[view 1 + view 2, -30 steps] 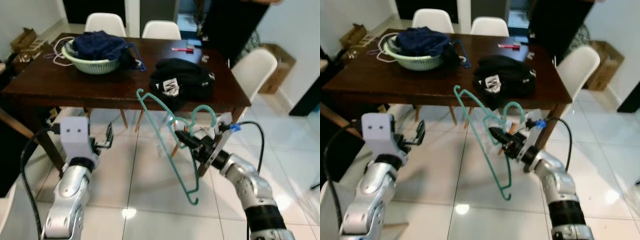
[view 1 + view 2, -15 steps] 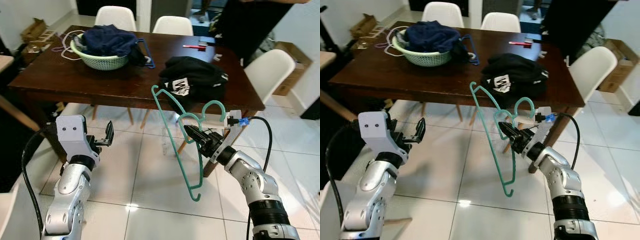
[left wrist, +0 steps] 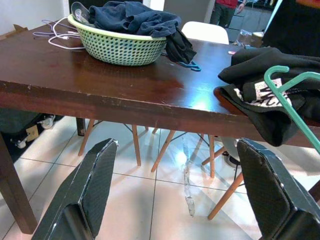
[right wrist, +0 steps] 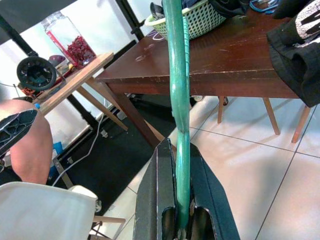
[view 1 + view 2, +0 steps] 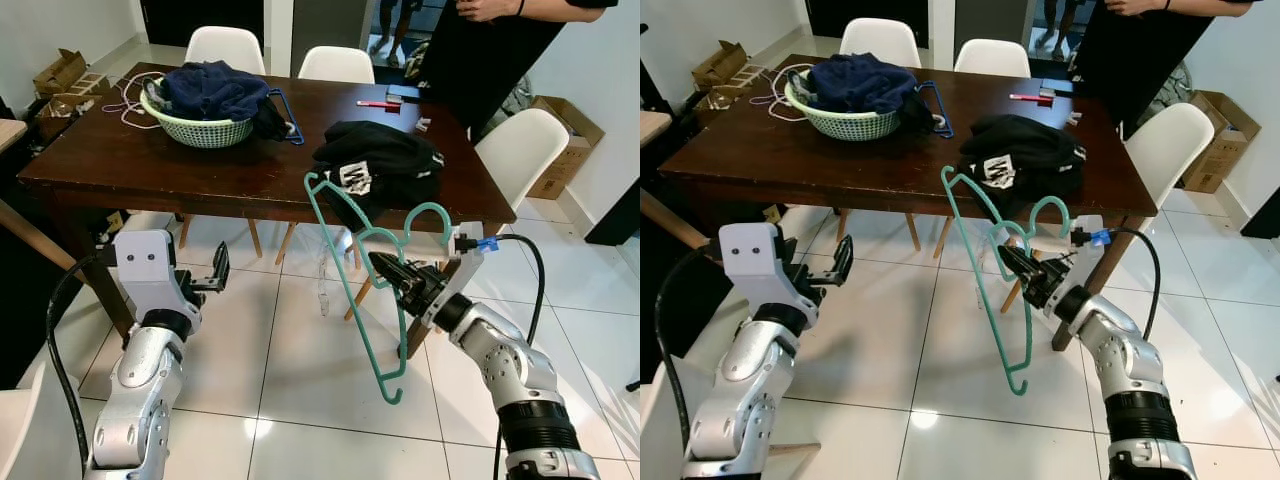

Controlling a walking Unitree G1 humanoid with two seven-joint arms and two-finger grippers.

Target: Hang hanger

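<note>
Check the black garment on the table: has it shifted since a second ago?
No. The black garment lies at the same near corner of the table, the same way from the green basket; only the camera moved.

The person is cut off at about the waist by the top edge; the black garment hides the table beneath it.

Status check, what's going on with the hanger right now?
Right end effector shut on green hanger. Left end effector open, empty. Table and chairs ahead; no rail seen.
</note>
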